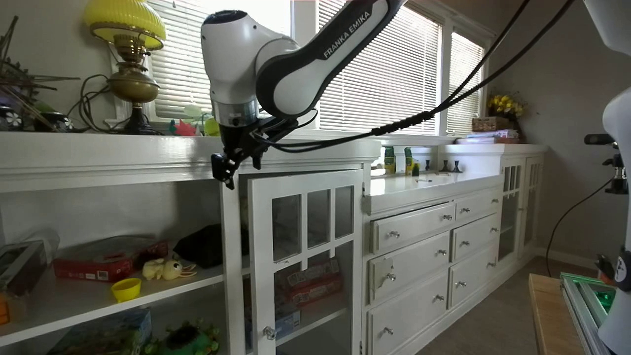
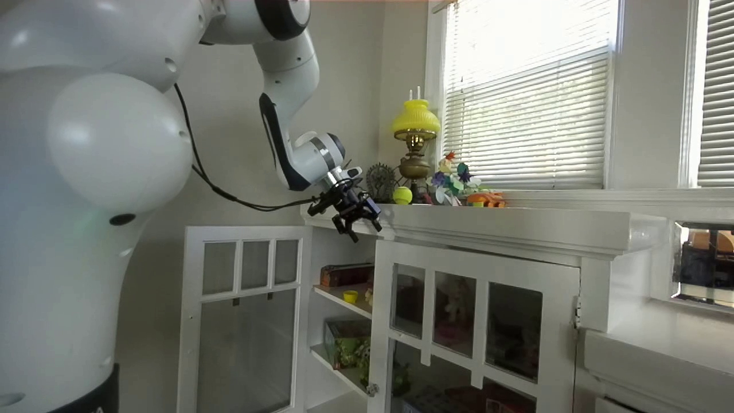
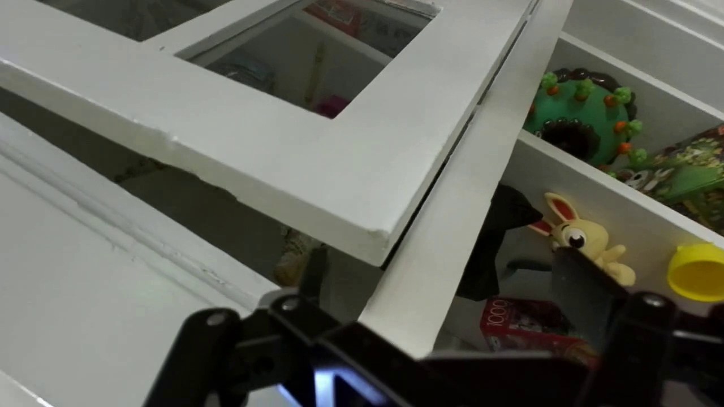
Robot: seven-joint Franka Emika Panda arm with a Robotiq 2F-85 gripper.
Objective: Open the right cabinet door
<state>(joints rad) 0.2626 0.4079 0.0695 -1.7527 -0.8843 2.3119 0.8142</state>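
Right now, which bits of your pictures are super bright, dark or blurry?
In both exterior views, parts of the window blinds wash out nearly white; in an exterior view, it looks dark behind the right cabinet door; in the wrist view, the pincer looks soft, while the bunny toy shows more clearly.

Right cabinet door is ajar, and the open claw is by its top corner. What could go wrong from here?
In the wrist view, the open claw appears to straddle the white cabinet post, so closing now might clamp that instead of the right cabinet door.
The black cables hang loosely and could snag on the door's top corner during a swing.
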